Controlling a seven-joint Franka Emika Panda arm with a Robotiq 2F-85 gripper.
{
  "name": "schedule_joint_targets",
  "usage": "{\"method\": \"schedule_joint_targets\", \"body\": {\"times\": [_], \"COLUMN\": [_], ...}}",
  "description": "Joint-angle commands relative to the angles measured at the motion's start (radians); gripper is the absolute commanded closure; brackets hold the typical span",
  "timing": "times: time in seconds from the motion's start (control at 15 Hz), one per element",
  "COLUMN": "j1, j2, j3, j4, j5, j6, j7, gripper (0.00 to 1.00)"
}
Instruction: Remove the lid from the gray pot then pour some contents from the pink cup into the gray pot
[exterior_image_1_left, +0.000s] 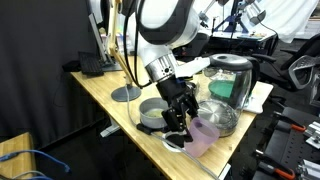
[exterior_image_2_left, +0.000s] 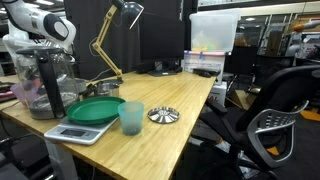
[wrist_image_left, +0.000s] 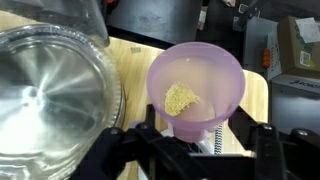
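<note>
1. Claw (wrist_image_left: 203, 140) fingers (wrist_image_left: 128, 152) stand apart at the bottom of the wrist view, one on each side of the pink cup (wrist_image_left: 196, 85). Whether the pads press its wall cannot be told.
2. The pink cup leans over at the counter (exterior_image_1_left: 100, 88), between the fingers and just ahead of the claw's palm. A small heap of pale yellow grains (wrist_image_left: 180, 98) lies in its bottom. In an exterior view the arm brings the claw down at a slant against the cup's side.
3. The step in hand looks like letting go of the cup. To do it well, the operator should open slowly, letting the cup settle upright. The thin plastic will probably flex, and a sudden release could tip the cup over.
4. Just beside the cup sits the clear glass kettle (wrist_image_left: 50, 100) with shiny steel inside it. A straight lift before any sideways swing would keep the claw from knocking it.
5. Farther off, the gray pot (exterior_image_1_left: 151, 112) sits near the claw on the side away from the cup. Its top looks open, though the picture is small and the lid cannot be picked out.
6. The pour calls for carrying the cup level over the pot's mouth, then tipping gently — only some grains should go in.
</note>
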Motion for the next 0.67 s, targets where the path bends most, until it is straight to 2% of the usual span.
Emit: {"method": "schedule_joint_targets", "body": {"times": [0.0,0.27,0.4,0.47,0.6], "j1": [-0.012,-0.011,-0.004,-0.003,0.0], "j2": [0.025,0.035,0.033,0.025,0.025], "j3": [-0.006,-0.01,0.004,-0.006,0.002], "j4": [0.025,0.047,0.057,0.051,0.057], "j5": [0.019,0.0,-0.04,-0.015,-0.026], "j6": [-0.006,0.033,0.09,0.046,0.069], "j7": [-0.002,-0.031,-0.122,-0.047,-0.083], "gripper": [0.0,0.0,0.0,0.0,0.0]}}
